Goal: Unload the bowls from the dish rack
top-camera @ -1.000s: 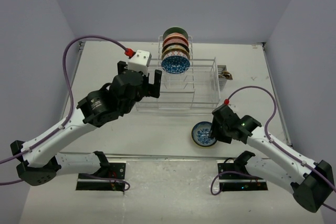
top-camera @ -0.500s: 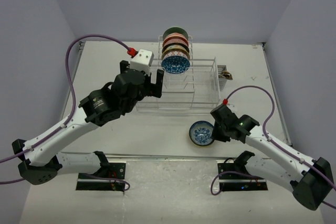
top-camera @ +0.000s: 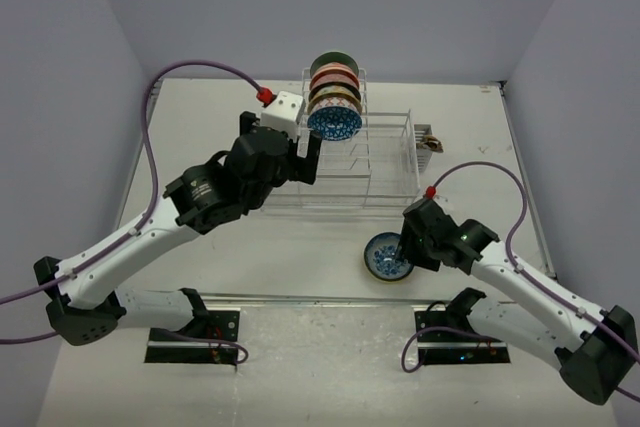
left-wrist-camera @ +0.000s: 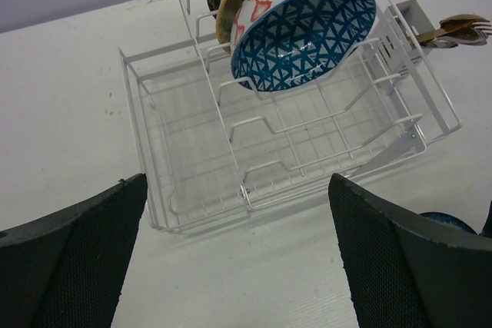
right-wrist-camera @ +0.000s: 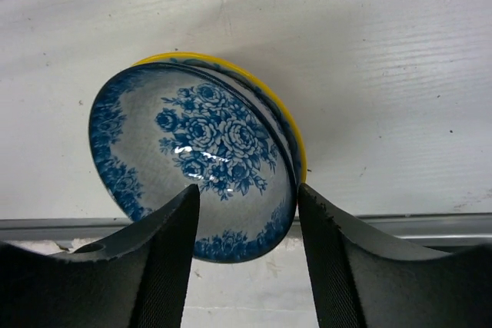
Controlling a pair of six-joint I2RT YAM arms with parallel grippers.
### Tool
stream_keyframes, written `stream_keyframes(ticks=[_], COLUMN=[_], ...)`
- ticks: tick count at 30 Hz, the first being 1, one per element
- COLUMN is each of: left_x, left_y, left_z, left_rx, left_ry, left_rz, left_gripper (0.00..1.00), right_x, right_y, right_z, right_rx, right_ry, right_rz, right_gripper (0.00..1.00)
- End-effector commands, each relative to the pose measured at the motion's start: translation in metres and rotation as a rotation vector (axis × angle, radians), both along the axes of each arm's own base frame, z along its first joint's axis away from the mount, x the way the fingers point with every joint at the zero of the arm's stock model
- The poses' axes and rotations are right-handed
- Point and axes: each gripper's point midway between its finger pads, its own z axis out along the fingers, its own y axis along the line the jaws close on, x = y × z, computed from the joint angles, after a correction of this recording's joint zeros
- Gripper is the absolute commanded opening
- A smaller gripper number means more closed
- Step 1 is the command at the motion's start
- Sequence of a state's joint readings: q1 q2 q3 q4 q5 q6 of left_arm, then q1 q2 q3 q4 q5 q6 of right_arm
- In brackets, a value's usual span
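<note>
The right gripper (right-wrist-camera: 246,190) hangs with its fingers apart over the near edge of a round white bowl painted with blue roses (right-wrist-camera: 207,144). Whether they touch it I cannot tell. A yellow rim shows along this bowl's far side. It lies on the white desk (right-wrist-camera: 384,51), in front of the white wire dish rack (left-wrist-camera: 192,182) and well apart from it.

The left gripper (left-wrist-camera: 235,180) is spread wide and holds nothing, hovering near the rack's left front corner. In the rack's central row of slots, a round blue mosaic bowl (left-wrist-camera: 304,40) stands on edge at the front of a row of patterned bowls (top-camera: 333,82). A small side caddy (left-wrist-camera: 419,17) holds utensils.
</note>
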State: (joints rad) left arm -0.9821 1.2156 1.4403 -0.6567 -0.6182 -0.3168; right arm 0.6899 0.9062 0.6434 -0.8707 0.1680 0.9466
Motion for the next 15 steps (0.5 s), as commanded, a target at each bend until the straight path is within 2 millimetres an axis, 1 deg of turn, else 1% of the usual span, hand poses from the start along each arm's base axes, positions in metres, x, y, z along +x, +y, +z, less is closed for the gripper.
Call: stream_keyframes(ticks=[1,2,5,8,11,12,14,15], left_x=[0.011,0.012,0.019,0.027,0.04,0.043,0.048,0.055], left_y=[-0.004,-0.004,-0.005,-0.01,-0.025,-0.028,-0.032,-0.035], left_z=[0.024,0.025,0.03,0.034,0.037,0.04,0.042,0.045], left_rx=[-0.002,0.003,0.025,0.059,0.112,0.156,0.204,0.242], left_ry=[-0.058,-0.062,-0.087,-0.123,-0.167,-0.19,-0.223,-0.26], left_rz=[0.019,0.021,0.036,0.037,0.006,-0.019,-0.035,-0.034], left_gripper=[1.0,1.0,1.0,1.0,1.0,1.0,1.0,0.99], right_x=[0.006,0.003,0.003,0.003,0.003,0.003,0.004,0.003], right_y=[-0.007,-0.011,-0.017,-0.02,-0.021,-0.021,-0.021,-0.022], right_z=[0.035,0.037,0.05,0.057,0.065,0.067,0.075,0.077], right_rx=[0.0,-0.014,-0.017,-0.022,-0.017,-0.017,-0.006,-0.003], right_ry=[-0.079,-0.075,-0.103,-0.121,-0.139,-0.147,-0.17,-0.179], right_rz=[-0.021,-0.023,-0.031,-0.033,-0.024,-0.009,0.0,0.007], right_gripper=[0.56,0.57,0.57,0.58,0.58,0.59,0.61,0.63])
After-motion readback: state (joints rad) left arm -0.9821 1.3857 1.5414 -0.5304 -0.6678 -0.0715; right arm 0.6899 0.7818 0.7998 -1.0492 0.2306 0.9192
